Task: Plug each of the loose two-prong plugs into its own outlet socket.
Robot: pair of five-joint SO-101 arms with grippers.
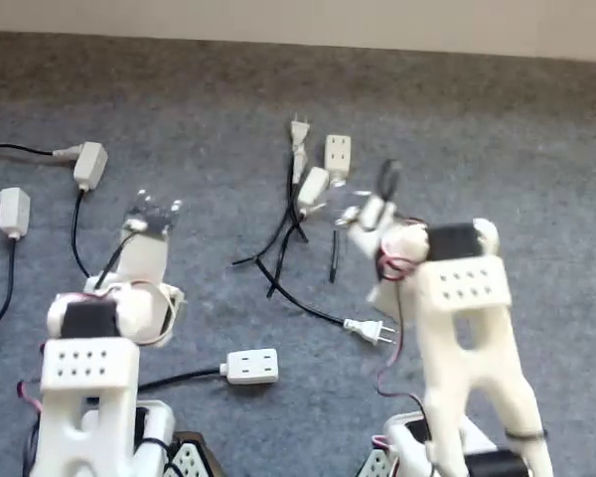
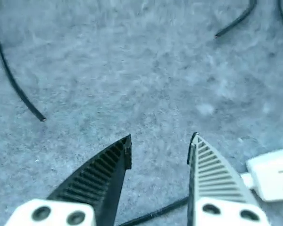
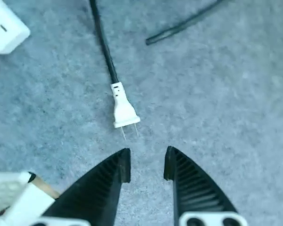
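Just before the two-prong plug (image 3: pixel 124 110), the right gripper (image 3: pixel 147 162) is part shut and empty; closing on its thin prongs (image 3: pixel 129 132) alone risks a slip.

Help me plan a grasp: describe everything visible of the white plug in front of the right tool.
The white plug looks like moulded plastic, with two thin metal prongs and a black cord leaving its back end. It lies flat on the grey carpet, unplugged and untouched, prongs toward the part-shut right tool.

White plug (image 3: pixel 124 113) with black cord (image 3: pixel 102 42), white outlet socket (image 1: pixel 251 366), grey carpet (image 1: pixel 497 129) (faintly speckled), black ribbed fingers (image 3: pixel 104 183).
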